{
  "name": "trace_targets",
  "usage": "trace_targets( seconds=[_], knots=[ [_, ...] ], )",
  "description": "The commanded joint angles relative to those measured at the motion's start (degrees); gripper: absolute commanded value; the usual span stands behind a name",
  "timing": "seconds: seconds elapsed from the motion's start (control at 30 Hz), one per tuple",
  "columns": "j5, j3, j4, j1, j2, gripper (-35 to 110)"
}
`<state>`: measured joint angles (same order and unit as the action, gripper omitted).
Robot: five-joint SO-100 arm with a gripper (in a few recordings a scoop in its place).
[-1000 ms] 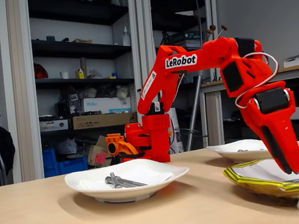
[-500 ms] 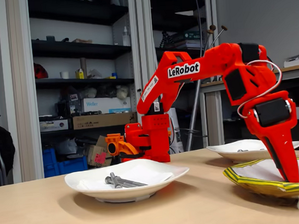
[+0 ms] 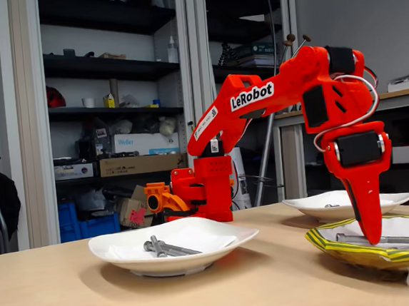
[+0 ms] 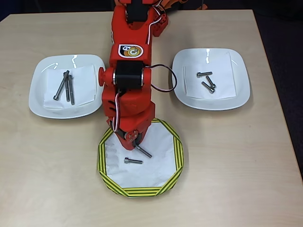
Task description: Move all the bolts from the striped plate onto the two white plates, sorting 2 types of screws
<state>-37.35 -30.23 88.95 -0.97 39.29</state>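
Observation:
My red gripper (image 3: 372, 237) points straight down into the striped plate (image 3: 327, 246) at the right of the fixed view. It is shut around the middle of a long grey bolt (image 3: 398, 239) that lies level across the fingertips. From overhead, the gripper (image 4: 137, 141) is over the plate's upper part and the bolt (image 4: 145, 152) sticks out from under it. A short bolt (image 4: 133, 161) lies loose on the striped plate (image 4: 102, 158). The left white plate (image 4: 38, 90) holds three long bolts (image 4: 66, 86). The right white plate (image 4: 239, 80) holds three short bolts (image 4: 206, 81).
The arm's base (image 3: 204, 189) stands at the table's far side between the two white plates. Shelves and a desk are behind the table. Bare tabletop (image 4: 227, 161) lies to the right of the striped plate and along the front edge.
The gripper stayed low in the striped plate, swung upright and shifted left. The long bolt moved left with it and now sits slightly higher.

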Motion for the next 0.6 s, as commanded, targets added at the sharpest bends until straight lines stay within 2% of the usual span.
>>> trace_targets(
  seconds=[0.0,0.2,0.4,0.57],
  knots=[
    [0.2,-2.5,0.7,-2.8,9.4,0],
    [0.3,-17.0,-0.1,-9.3,23.5,0],
    [3.2,-38.4,-2.8,-19.1,39.8,0],
    [15.5,-49.9,-5.6,-28.1,46.6,0]
  ],
)
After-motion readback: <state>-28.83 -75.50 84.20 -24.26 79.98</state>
